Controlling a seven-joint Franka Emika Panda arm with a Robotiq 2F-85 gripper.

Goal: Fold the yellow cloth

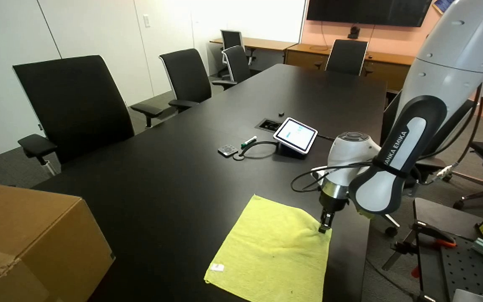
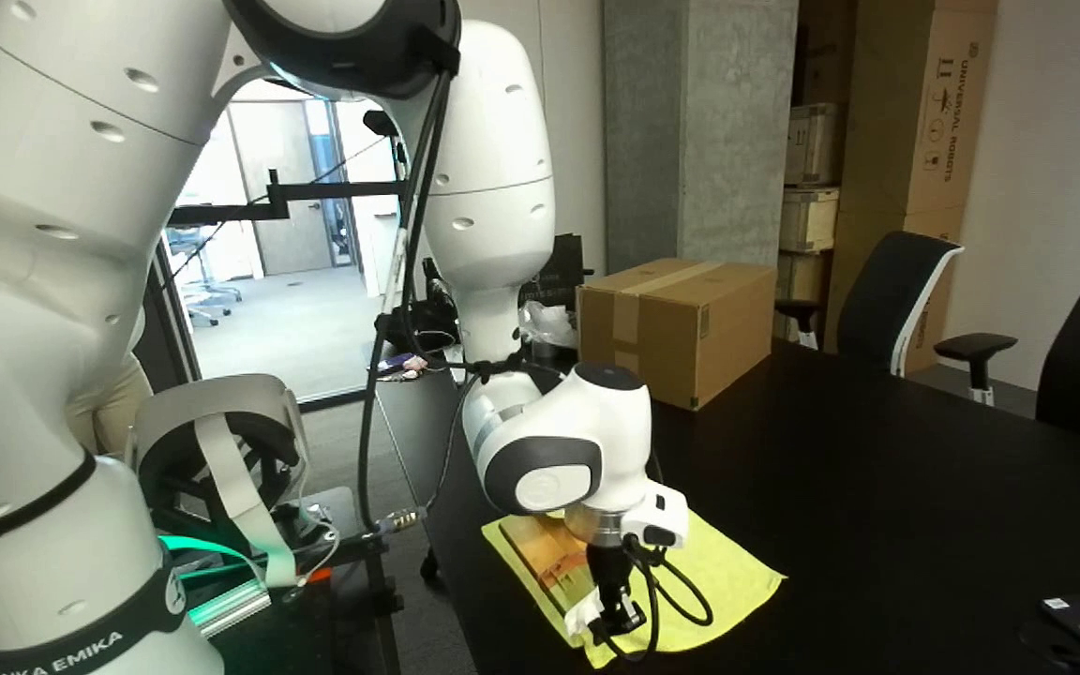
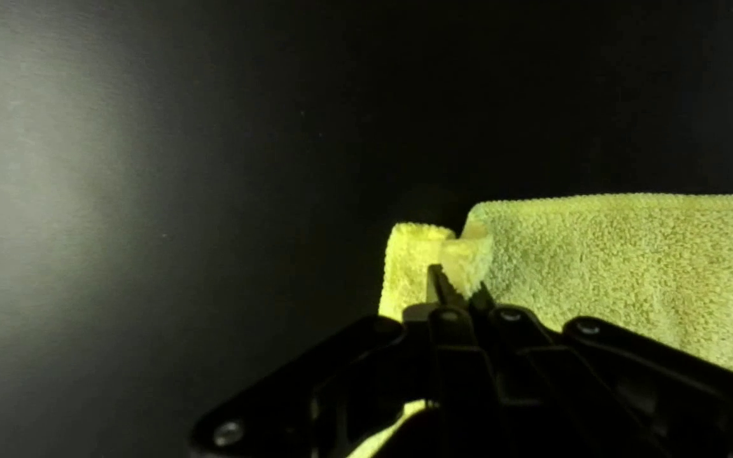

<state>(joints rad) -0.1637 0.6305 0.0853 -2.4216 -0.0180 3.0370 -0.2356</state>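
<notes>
The yellow cloth (image 1: 273,249) lies spread on the dark table, mostly flat with slight wrinkles and a small white label near one corner. It also shows in an exterior view (image 2: 723,586), partly hidden by the arm. My gripper (image 1: 325,228) points down at the cloth's edge near a far corner. In the wrist view the gripper (image 3: 462,289) is closed around a pinched fold of the cloth (image 3: 627,273), and the fold bulges between the fingertips. The corner flap sticks out on the left of the fingers. The gripper is low, close to the tabletop (image 2: 877,525).
A tablet on a stand (image 1: 296,135), a marker (image 1: 249,141) and a small dark device (image 1: 227,150) stand farther along the table. A cardboard box (image 1: 36,239) stands at one side, also seen in an exterior view (image 2: 676,328). Office chairs (image 1: 74,109) line the table.
</notes>
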